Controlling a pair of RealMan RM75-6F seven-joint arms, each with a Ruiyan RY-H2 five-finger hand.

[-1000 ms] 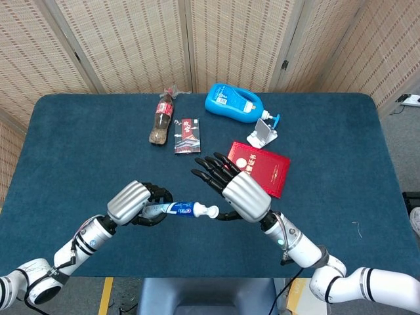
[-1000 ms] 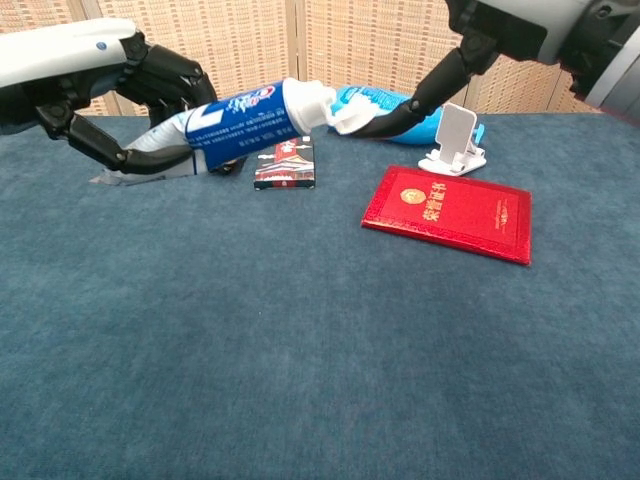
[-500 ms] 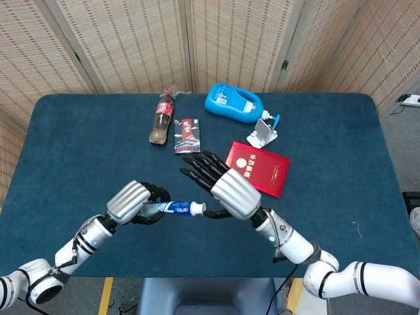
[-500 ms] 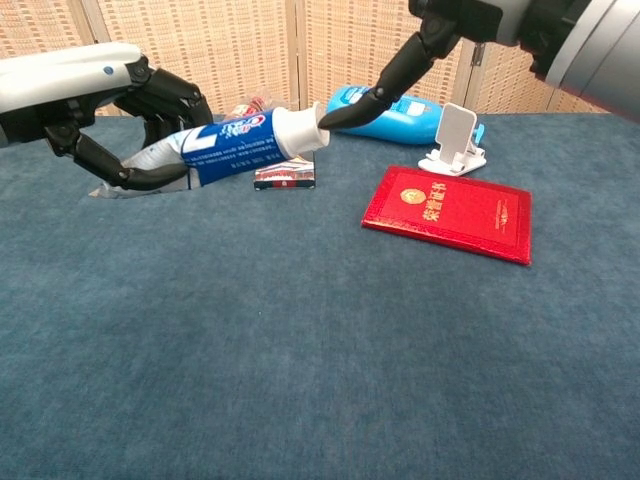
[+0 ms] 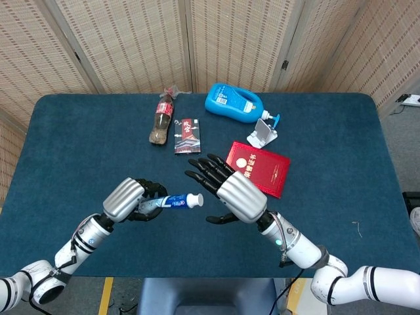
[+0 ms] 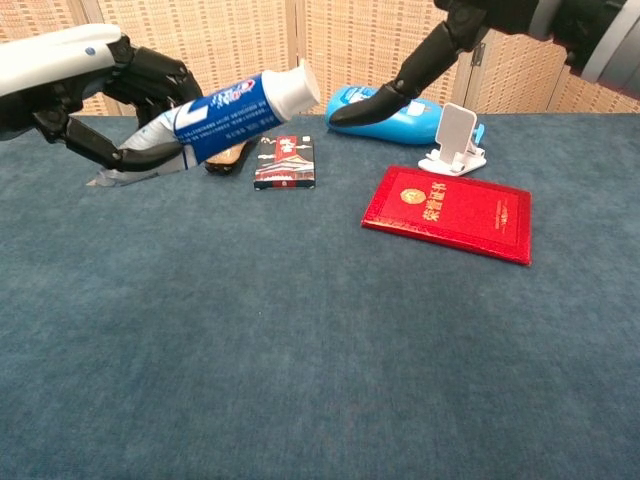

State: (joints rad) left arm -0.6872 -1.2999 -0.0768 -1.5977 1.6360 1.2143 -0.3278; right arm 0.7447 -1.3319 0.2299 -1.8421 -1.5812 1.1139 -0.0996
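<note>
My left hand [image 5: 128, 199] grips the blue-and-white toothpaste tube [image 5: 172, 201] aloft, white cap [image 6: 300, 87] on, while my right hand [image 5: 226, 190] hovers beside it, fingers spread, holding nothing.

Cola bottle [image 5: 161, 121], card pack [image 5: 187, 135], blue jug [image 5: 233, 103], phone stand [image 5: 263, 132], red booklet [image 5: 260, 168].

Woven rattan screen panels [image 5: 131, 39] stand behind the blue-clothed table [image 5: 65, 151].
</note>
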